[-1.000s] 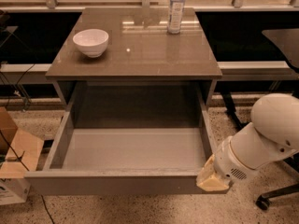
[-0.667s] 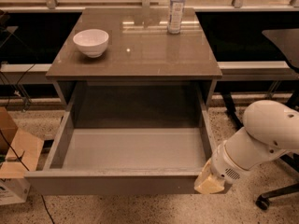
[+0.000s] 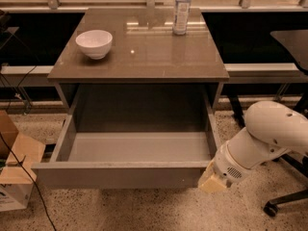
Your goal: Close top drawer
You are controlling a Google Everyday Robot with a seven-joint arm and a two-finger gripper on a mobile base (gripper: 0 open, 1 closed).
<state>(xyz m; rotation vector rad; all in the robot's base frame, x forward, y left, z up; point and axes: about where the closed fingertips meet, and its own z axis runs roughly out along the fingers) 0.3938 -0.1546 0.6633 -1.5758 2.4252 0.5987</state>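
The top drawer (image 3: 120, 174) is pulled far out of the cabinet toward me, with a plain grey front panel and a smooth, empty pale grey inside (image 3: 139, 146). My white arm (image 3: 262, 138) reaches in from the right. The gripper (image 3: 211, 182) sits at the drawer's front right corner, low and against the end of the front panel. Its white body and pale tan tip show.
The cabinet's glossy brown top (image 3: 144, 47) carries a white bowl (image 3: 94, 43) at the left and a clear water bottle (image 3: 181, 4) at the back. A cardboard box (image 3: 14, 177) stands on the speckled floor at the left. A chair base (image 3: 284, 201) is at the right.
The arm has drifted slightly left and down, bringing the gripper closer in against the drawer's front right corner. The drawer is not as far out as before.
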